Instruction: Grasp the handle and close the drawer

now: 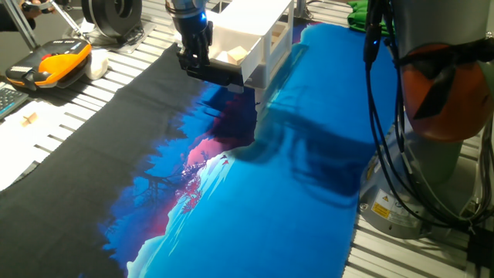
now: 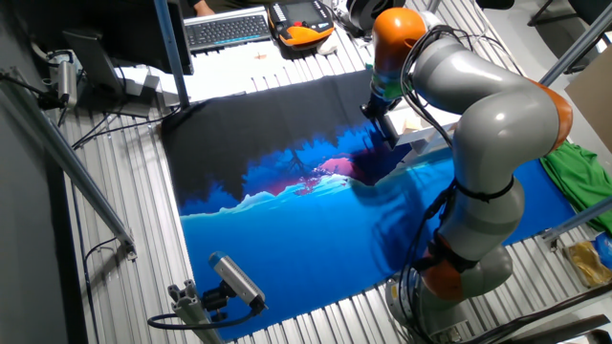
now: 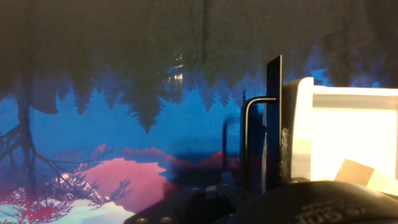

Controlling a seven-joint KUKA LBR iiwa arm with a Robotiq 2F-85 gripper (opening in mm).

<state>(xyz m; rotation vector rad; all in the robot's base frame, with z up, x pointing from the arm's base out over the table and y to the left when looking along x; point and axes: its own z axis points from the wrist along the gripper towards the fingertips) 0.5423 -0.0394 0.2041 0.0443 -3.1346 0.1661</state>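
The gripper (image 1: 202,68) sits at the handle (image 1: 221,73), its jaws opening, though the contact is not clearly visible. The handle's long axis runs along the front edge of the drawer (image 1: 241,40), which extends from its cabinet near the mat's far edge.

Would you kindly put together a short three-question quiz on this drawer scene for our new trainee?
1. True or false: the drawer is already fully shut in its cabinet.
2. Where is the claw? A) at the drawer's dark front strip B) over the green cloth C) by the keyboard
3. Fill in: the table is covered by a mat printed with a blue and pink ____ of trees.

Key: 1 false, it sticks out. 2 A. 3 landscape.
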